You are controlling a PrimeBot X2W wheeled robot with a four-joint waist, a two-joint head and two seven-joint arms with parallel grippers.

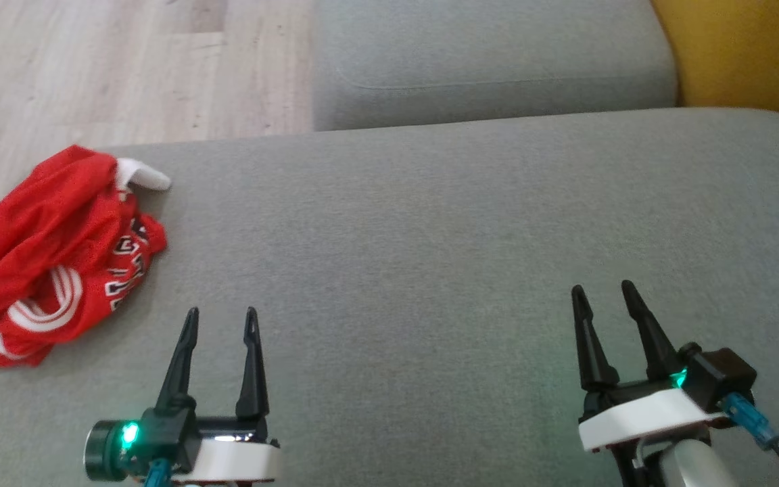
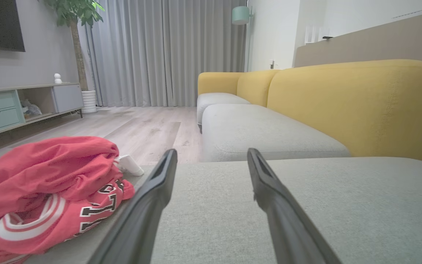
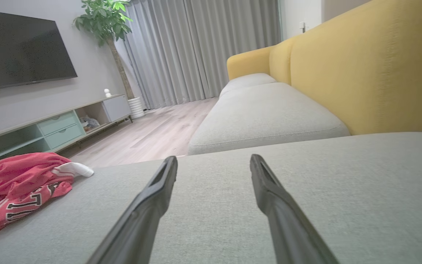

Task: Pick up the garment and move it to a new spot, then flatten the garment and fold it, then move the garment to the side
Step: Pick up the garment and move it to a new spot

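The garment (image 1: 51, 253) is a crumpled red jersey with white trim and dark lettering, lying in a heap at the far left edge of the grey sofa cushion (image 1: 430, 237). My left gripper (image 1: 220, 323) stands open over the cushion, just right of the heap and nearer to me, with nothing between its fingers. My right gripper (image 1: 602, 294) is open too, far off to the right above bare cushion. The left wrist view has the garment (image 2: 46, 194) at lower left beside the left gripper (image 2: 211, 156). In the right wrist view the garment (image 3: 17, 187) lies far left of the right gripper (image 3: 214, 161).
A second grey seat cushion (image 1: 491, 61) lies beyond a seam. The yellow sofa back (image 1: 748, 47) rises at the right. Wooden floor (image 1: 92, 67) drops off past the cushion's left and far edges. A TV cabinet (image 3: 50, 126) and a potted plant (image 3: 104, 22) stand across the room.
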